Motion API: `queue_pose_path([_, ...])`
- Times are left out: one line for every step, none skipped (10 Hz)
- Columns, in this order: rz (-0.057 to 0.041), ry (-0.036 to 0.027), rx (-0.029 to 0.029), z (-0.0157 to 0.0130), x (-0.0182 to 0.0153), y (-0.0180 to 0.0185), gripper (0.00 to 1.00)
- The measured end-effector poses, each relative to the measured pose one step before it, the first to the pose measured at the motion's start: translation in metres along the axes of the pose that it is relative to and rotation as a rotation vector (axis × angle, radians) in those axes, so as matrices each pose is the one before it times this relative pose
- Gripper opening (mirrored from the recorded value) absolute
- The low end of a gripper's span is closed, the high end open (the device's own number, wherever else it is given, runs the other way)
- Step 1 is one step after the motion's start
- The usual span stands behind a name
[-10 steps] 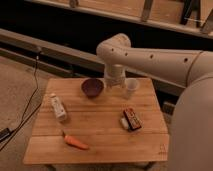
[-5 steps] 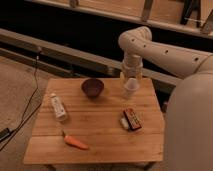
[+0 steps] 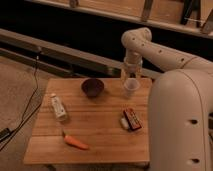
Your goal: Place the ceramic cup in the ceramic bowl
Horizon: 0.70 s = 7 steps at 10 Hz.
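The ceramic cup point(image 3: 131, 87), small and pale white, stands upright on the wooden table point(image 3: 95, 127) near its far right corner. The ceramic bowl point(image 3: 92, 87), round and dark brown-purple, sits to the cup's left near the table's far edge, with a gap between them. My gripper point(image 3: 131, 71) hangs from the white arm, pointing down, directly above the cup. I cannot tell whether it touches the cup.
A white labelled bottle point(image 3: 58, 107) lies at the table's left side. A carrot point(image 3: 76, 143) lies near the front edge. A dark snack packet point(image 3: 132, 119) lies at the right. My white body point(image 3: 180, 125) stands against the table's right edge.
The arm has swung right, from beside the bowl to above the cup, and the gripper has settled there. The cup and bowl have not moved.
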Motion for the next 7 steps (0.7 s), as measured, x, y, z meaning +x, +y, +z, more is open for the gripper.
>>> queue_pose_path([-0.00192, 0.01229, -0.00978, 0.00865, -0.00244, 0.00018, 0.65])
queue_pose_path([-0.00304, 0.01157, -0.00702, 0.00797, -0.00212, 0.00118, 0.65])
queue_pose_path([-0.00504, 0.01191, -0.00518, 0.00817, -0.00272, 0.0021, 0.65])
queue_pose_path([-0.00489, 0.0099, -0.0036, 0.00705, -0.00282, 0.0018, 0.65])
queue_pose_path([-0.00344, 0.00907, -0.00082, 0.00649, -0.00193, -0.00054, 0.65])
queue_pose_path([-0.0038, 0.01014, 0.00072, 0.00642, -0.00087, -0.00166, 0.65])
queue_pose_path([-0.00391, 0.00582, 0.00092, 0.00363, -0.00098, -0.00079, 0.65])
